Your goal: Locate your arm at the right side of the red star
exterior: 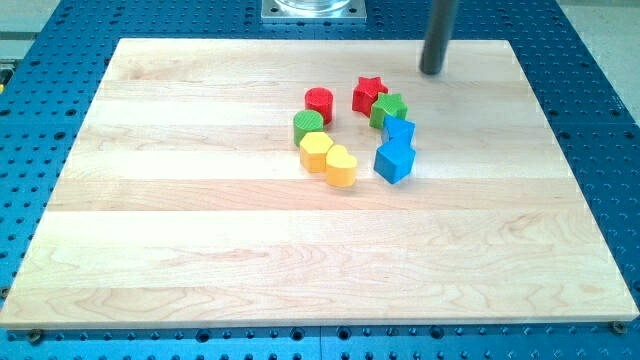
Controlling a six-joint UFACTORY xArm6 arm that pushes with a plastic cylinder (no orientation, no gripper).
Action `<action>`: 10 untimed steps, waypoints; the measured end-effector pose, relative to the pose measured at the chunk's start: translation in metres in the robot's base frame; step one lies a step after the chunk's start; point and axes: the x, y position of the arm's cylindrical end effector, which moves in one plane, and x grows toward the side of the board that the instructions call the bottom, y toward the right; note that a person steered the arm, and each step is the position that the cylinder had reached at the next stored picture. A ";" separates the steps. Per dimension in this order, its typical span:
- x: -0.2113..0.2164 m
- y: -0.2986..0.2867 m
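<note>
Presently, red star [368,93]: small, rigid, light; slides easily, upper centre.
End effector: my tip [431,72], bare rod without jaws, upper right, well apart.

eight blocks sit on the wooden board [200,250], two of each colour: red star [368,94] and red cylinder [319,103]; green cylinder [308,126] and green block [389,109]; yellow hexagon [317,151] and yellow heart [341,166]; blue block [400,131] and blue cube [394,160].
</note>
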 end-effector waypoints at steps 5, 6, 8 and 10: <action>0.039 0.015; 0.043 0.004; 0.043 -0.054; 0.047 -0.080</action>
